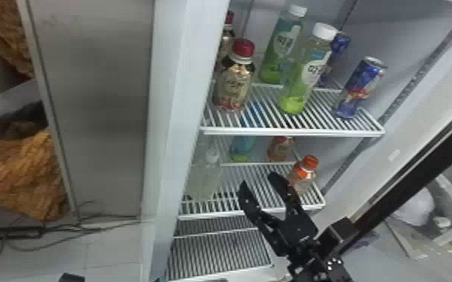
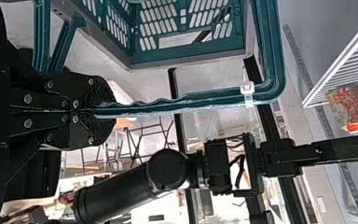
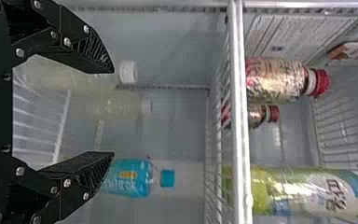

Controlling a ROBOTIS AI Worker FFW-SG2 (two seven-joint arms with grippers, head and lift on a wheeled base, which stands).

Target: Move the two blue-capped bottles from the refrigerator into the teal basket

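Presently | left gripper: clamped on handle of teal basket | right gripper: angled into refrigerator, fingers spread

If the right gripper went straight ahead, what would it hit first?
Probably the blue-capped bottle farther back, though depth is unclear; a white-capped bottle might come first.

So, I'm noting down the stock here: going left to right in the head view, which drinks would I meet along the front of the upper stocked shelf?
Red-capped bottle → white-capped bottle with green contents → blue can.
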